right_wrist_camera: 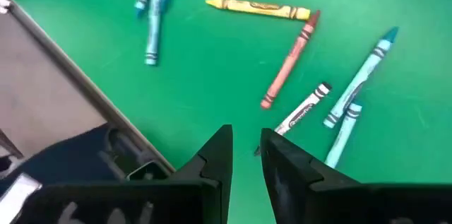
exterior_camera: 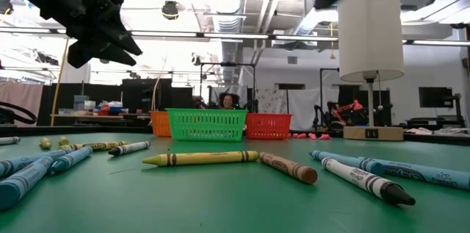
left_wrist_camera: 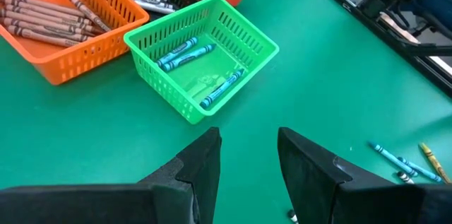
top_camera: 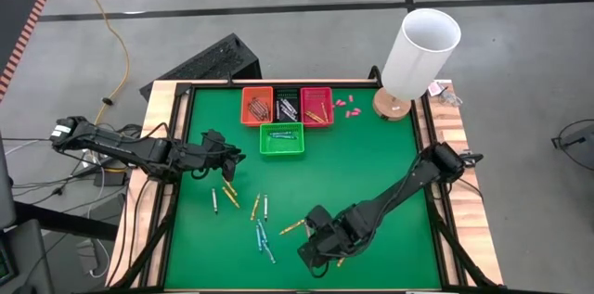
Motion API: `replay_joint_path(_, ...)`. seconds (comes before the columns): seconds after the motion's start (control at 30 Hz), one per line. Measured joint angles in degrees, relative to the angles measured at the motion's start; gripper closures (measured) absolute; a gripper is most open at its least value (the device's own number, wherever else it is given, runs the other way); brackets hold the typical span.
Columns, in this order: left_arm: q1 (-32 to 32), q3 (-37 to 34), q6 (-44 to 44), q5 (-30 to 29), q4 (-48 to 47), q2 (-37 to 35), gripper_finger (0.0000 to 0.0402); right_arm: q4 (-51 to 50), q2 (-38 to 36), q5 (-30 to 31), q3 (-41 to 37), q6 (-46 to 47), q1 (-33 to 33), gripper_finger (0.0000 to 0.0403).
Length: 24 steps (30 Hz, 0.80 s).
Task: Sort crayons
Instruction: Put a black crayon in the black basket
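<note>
The right gripper hangs over the near part of the green surface, well in front of the green basket; its fingers stand a little apart with nothing between them. Loose crayons lie scattered on the surface around it: a yellow one, a brown one, a white one and several blue ones. The left gripper hovers closer to the green basket, off to its left-front, also slightly open and empty. More crayons lie just in front of that gripper. The green basket holds a few blue crayons. Behind it stand three more baskets in a row: an orange one with brown crayons, a black one with white crayons, and a red one. A white lamp stands to the right of the baskets.
</note>
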Motion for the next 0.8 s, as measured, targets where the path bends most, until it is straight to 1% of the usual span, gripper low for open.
replay_joint_path(0.23, 0.0, 0.0, 0.4, 0.0, 0.0, 0.0, 0.0271, -0.3, 0.0, -1.7, -6.3, 3.8, 0.0, 0.0305)
replay_joint_path(0.4, 0.0, 0.0, 0.4, 0.0, 0.0, 0.0, 0.0271, -0.2, 0.0, -1.7, -7.8, 3.8, -0.1, 0.0305)
replay_joint_path(0.6, 0.0, 0.0, 0.4, 0.0, -0.2, 0.0, 0.0271, 3.5, 0.0, -1.7, -8.9, 2.2, -0.1, 0.03)
replay_joint_path(0.7, 0.0, 0.0, 0.5, 0.0, -0.5, 0.0, 0.0271, 6.5, -0.1, -1.5, -11.0, 2.2, -0.1, 0.0296)
replay_joint_path(0.8, 0.0, 0.0, 1.7, 0.0, -0.5, 0.0, 0.0271, 7.1, 0.0, -1.4, -13.0, 2.0, -0.1, 0.0295)
